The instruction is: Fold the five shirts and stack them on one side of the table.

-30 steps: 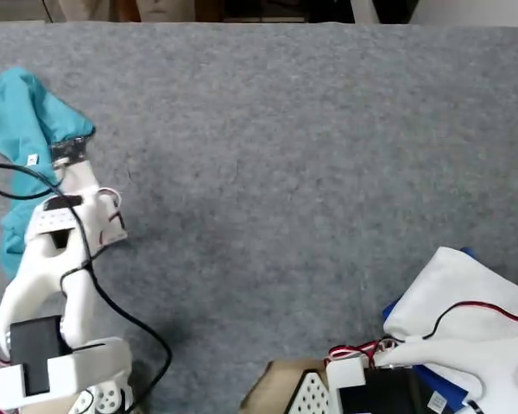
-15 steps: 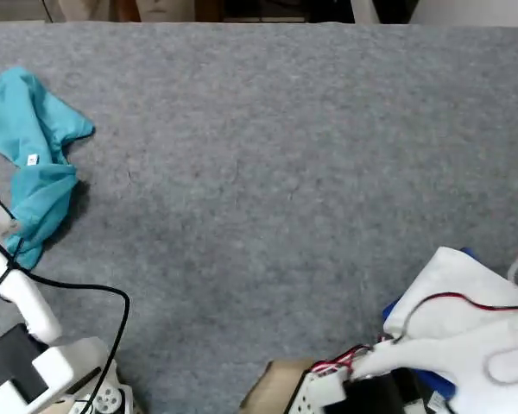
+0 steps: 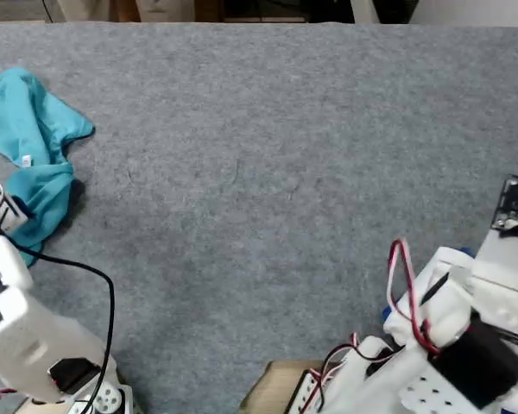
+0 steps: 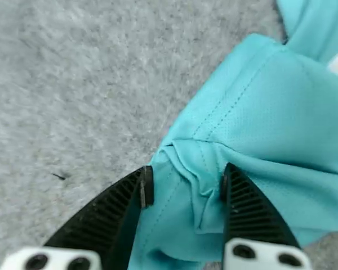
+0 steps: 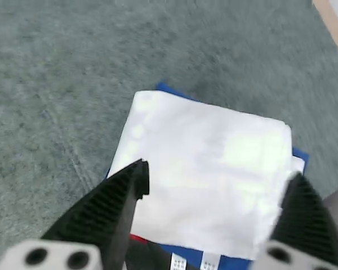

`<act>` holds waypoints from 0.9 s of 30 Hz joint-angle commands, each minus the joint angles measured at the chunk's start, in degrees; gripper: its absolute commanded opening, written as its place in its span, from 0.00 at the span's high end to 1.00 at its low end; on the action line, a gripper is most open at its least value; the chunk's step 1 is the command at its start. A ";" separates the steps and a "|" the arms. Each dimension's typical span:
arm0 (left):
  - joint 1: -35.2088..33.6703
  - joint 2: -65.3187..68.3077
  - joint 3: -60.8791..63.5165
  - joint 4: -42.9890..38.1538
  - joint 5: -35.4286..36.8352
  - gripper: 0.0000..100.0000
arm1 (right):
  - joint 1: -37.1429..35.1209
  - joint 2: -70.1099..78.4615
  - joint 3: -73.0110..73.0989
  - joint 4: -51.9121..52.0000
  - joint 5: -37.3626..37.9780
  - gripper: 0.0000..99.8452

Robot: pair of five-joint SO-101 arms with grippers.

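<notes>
Two spread grippers. Left gripper (image 4: 186, 183) straddling teal shirt (image 4: 259, 129), nine o'clock. Right gripper (image 5: 218, 175) above folded white shirt (image 5: 203, 135), five o'clock.

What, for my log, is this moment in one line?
left gripper: jaws open around teal shirt fold | right gripper: jaws open above white shirt on blue shirt

Robotics lab bench: grey felt table (image 3: 285, 155), exposed wiring (image 3: 407, 289).

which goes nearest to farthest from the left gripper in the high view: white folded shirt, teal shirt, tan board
From the left gripper:
1. teal shirt, left edge of the table, right under the gripper
2. tan board, bottom centre
3. white folded shirt, lower right, farthest
</notes>
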 commanded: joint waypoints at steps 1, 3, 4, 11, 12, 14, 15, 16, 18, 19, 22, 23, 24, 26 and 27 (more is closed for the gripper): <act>0.70 1.89 -7.12 9.49 -0.26 0.88 | -1.36 -0.75 2.15 0.79 -0.62 0.78; 2.20 1.89 -10.37 13.27 -0.35 0.99 | -1.36 -0.31 3.30 0.53 -0.62 0.85; 3.08 1.80 -11.60 15.12 -0.35 0.98 | -1.36 -0.13 3.56 0.44 -0.62 0.88; 13.10 -1.98 -18.46 28.04 -0.35 0.98 | -1.36 -0.04 3.82 0.35 -0.62 0.94; 15.12 -3.91 -18.73 29.01 -0.18 0.98 | -1.36 -0.04 4.00 0.09 -0.62 0.94; 19.60 -9.01 -18.99 31.47 -0.09 0.98 | -1.36 -0.04 4.88 0.00 -0.62 0.94; 22.15 -11.91 -18.73 32.70 0.00 0.98 | -1.36 -0.31 5.49 0.00 -0.62 0.94; 24.79 -14.81 -18.37 33.93 0.00 0.98 | -1.36 -0.40 6.20 0.00 -0.62 0.94; 30.24 -20.70 -16.79 35.69 1.05 0.98 | -1.36 -0.40 7.34 0.18 -0.62 0.94; 33.05 -23.69 -15.65 36.31 2.02 0.98 | -1.36 -0.48 7.87 0.35 -0.62 0.94; 41.85 -32.48 -9.93 36.66 4.57 0.98 | -1.36 -0.48 8.57 0.53 -0.62 0.94; 44.84 -35.30 -7.65 36.48 5.01 0.98 | -1.36 -0.48 8.57 0.53 -0.62 0.94; 48.00 -37.93 -5.36 36.48 5.54 0.98 | -1.36 -0.48 8.57 0.53 -0.62 0.94; 54.68 -43.21 -1.14 36.40 6.42 0.98 | -1.36 -0.48 8.57 0.53 -0.62 0.94; 58.11 -45.58 0.53 36.40 6.86 0.98 | -1.36 -0.48 8.57 0.44 -0.62 0.94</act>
